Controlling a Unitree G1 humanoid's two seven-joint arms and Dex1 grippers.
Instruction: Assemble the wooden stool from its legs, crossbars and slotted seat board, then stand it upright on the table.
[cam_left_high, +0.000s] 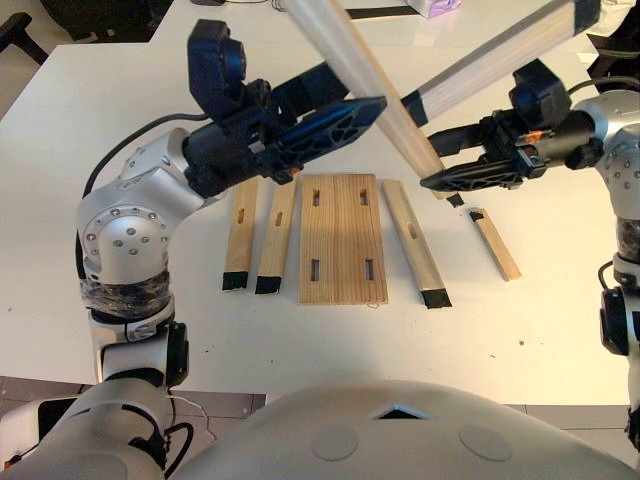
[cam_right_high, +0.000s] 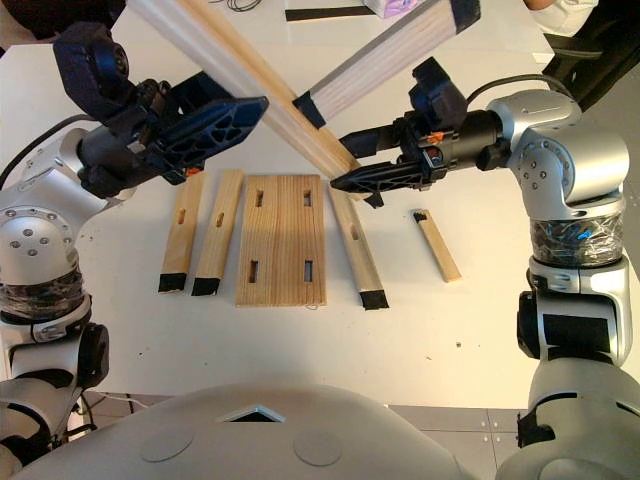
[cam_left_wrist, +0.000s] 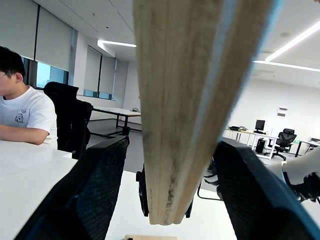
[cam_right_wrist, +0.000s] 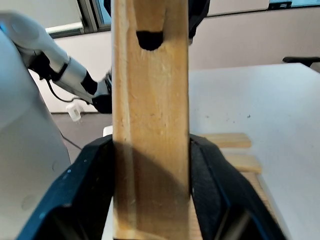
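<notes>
A long wooden leg (cam_left_high: 350, 60) slants above the table, held by my right gripper. My left gripper (cam_left_high: 365, 90) is part open around its middle; the leg (cam_left_wrist: 190, 100) rises between dark fingers (cam_left_wrist: 85, 195). My right gripper (cam_left_high: 430, 165) is shut on its lower end, where the slotted leg (cam_right_wrist: 150, 125) sits between the fingers (cam_right_wrist: 90, 185). A second bar (cam_left_high: 500, 55) with black-taped ends butts against the leg; the joint is hidden. On the table lie the slotted seat board (cam_left_high: 342, 238), two legs (cam_left_high: 240, 230) (cam_left_high: 277, 235), a third leg (cam_left_high: 415, 240) and a short crossbar (cam_left_high: 497, 243).
The white table (cam_left_high: 520, 330) has free room in front of the parts and to the far left. Its front edge runs well below the laid-out pieces. The second bar's upper end runs off the top of the eye views.
</notes>
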